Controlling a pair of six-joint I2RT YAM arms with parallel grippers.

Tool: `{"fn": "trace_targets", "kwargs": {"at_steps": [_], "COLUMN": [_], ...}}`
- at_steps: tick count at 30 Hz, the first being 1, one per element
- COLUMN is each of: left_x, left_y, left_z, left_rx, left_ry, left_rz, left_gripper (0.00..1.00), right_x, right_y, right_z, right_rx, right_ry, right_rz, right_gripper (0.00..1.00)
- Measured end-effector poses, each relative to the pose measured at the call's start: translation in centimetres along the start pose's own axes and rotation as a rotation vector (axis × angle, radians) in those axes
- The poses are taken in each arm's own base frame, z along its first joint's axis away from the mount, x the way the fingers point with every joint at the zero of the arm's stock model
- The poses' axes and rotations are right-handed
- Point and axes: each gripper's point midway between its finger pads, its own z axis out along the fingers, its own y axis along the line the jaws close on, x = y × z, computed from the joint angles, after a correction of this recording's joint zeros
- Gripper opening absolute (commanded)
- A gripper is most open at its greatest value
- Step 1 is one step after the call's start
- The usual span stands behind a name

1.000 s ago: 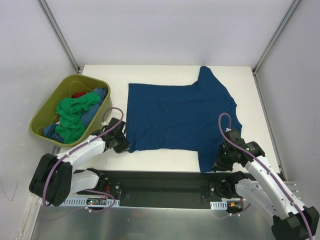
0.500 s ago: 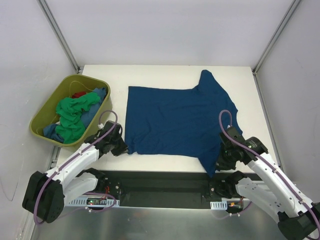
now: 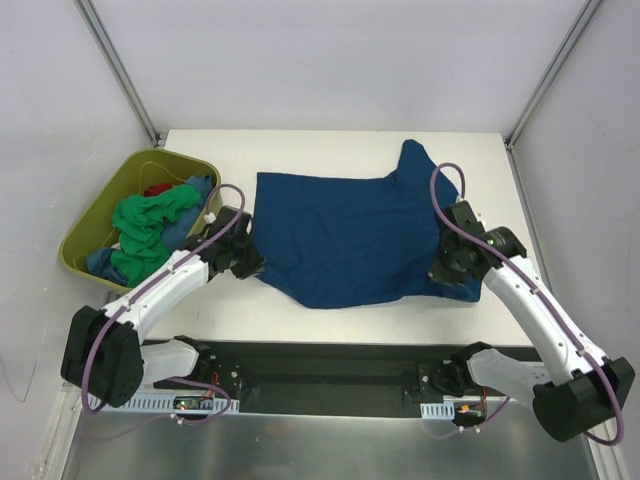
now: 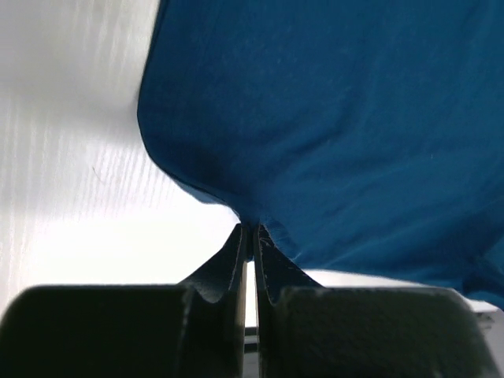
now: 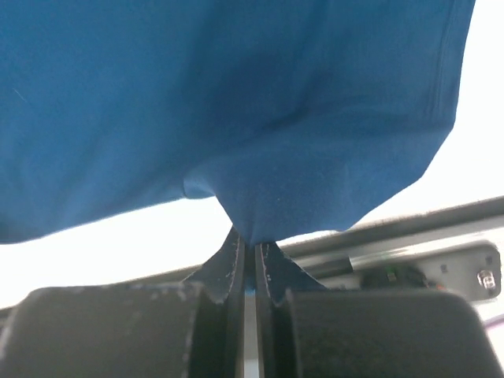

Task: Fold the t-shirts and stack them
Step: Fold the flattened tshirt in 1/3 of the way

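Note:
A dark navy blue t-shirt (image 3: 350,230) lies spread on the white table, its near edge lifted and sagging between my two grippers. My left gripper (image 3: 250,262) is shut on the shirt's near left corner (image 4: 250,224). On the right, my right gripper (image 3: 446,268) is shut on the near right part of the shirt (image 5: 252,236), by the sleeve. Both wrist views show the blue cloth hanging from closed jaws. More t-shirts, a bright green one (image 3: 145,225), a blue one (image 3: 192,205) and a red one (image 3: 157,188), lie crumpled in the tub.
An olive-green plastic tub (image 3: 90,225) sits at the table's left edge and holds the other shirts. A black rail (image 3: 330,365) with the arm bases runs along the near edge. Metal frame posts (image 3: 120,70) stand at the back corners.
Both grippers have risen and moved away from the near edge, carrying the shirt's near hem toward the back. The hem now sags in a curve and the near sleeve is drawn up.

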Motion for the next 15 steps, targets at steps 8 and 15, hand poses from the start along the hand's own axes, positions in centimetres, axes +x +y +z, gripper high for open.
{"fn": "trace_targets", "kwargs": {"at_steps": [8, 15], "left_x": [-3.5, -6.0], "left_y": [-1.3, -0.5], "left_z": [1.3, 2.4], "left_rx": [-0.054, -0.125], "left_ry": [-0.043, -0.091], "left_rz": [-0.015, -0.034], "left_gripper": [0.0, 0.0], "right_x": [-7.1, -11.1], "right_y": [2.4, 3.0], "right_z": [2.0, 4.8], "right_rx": [-0.008, 0.008], "right_ry": [-0.08, -0.056], "right_rz": [0.032, 0.032], "right_gripper": [0.01, 0.01]}}
